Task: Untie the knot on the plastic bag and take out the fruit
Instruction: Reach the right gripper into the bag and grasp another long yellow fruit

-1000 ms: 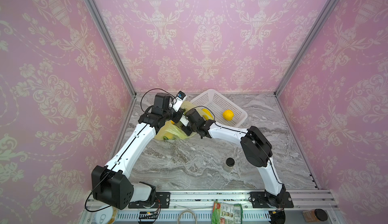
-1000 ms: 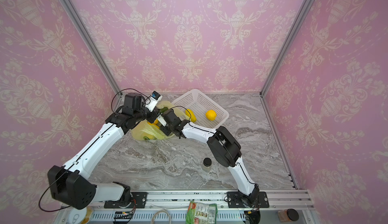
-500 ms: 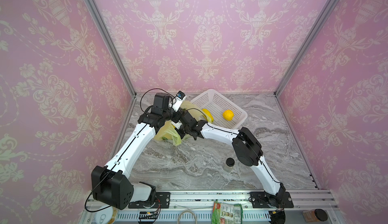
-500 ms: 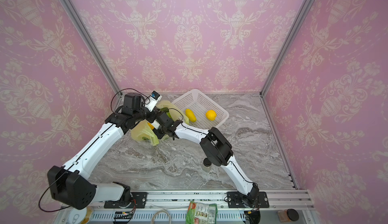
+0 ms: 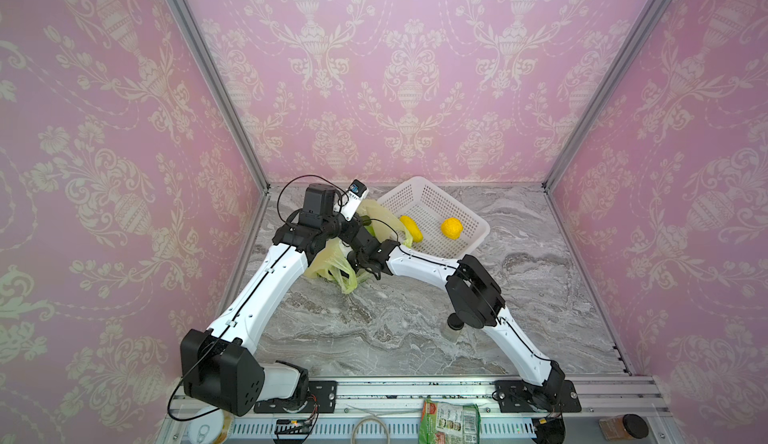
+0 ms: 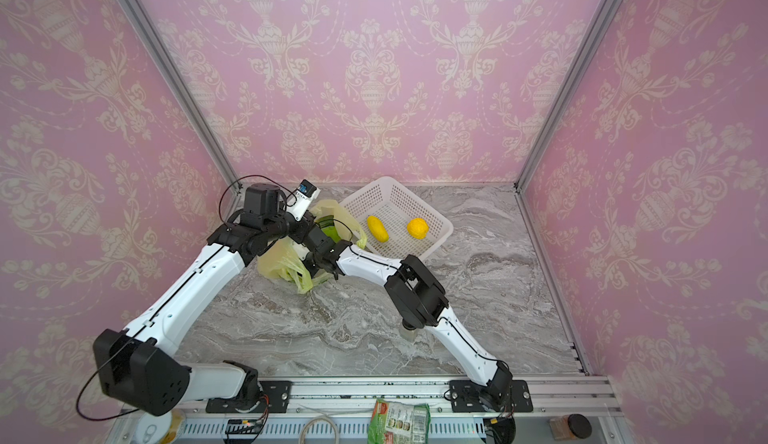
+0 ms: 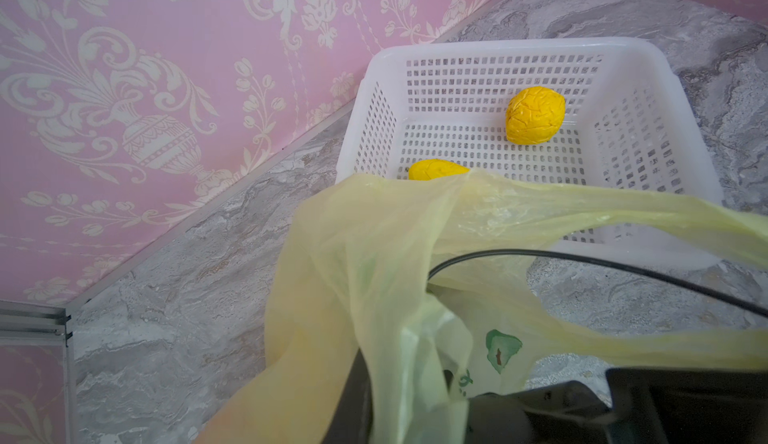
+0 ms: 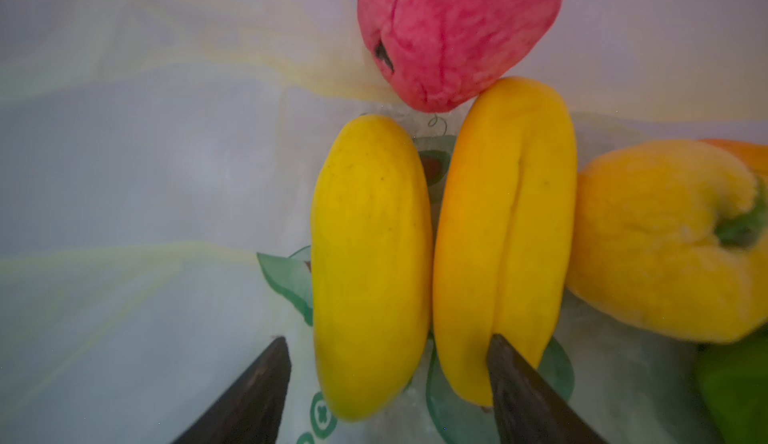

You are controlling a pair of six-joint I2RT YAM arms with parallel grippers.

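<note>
The plastic bag (image 5: 332,261) lies at the back left corner of the surface (image 5: 395,329), its thin rim clenched in the left hand (image 5: 355,229). Inside, the right hand (image 8: 386,383) is released, fingers either side of a long yellow fruit (image 8: 370,267) (light, smooth, probably slippery): take it across the middle.

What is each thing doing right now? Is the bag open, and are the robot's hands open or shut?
plastic bag: open, edge lifted.
left hand: shut on the plastic bag.
right hand: open, inside the bag, straddling a long yellow fruit.
white basket: upright, holding a bumpy yellow ball and a yellow oblong.
small jar: upright, lid on.
snack packet: lying flat.
</note>
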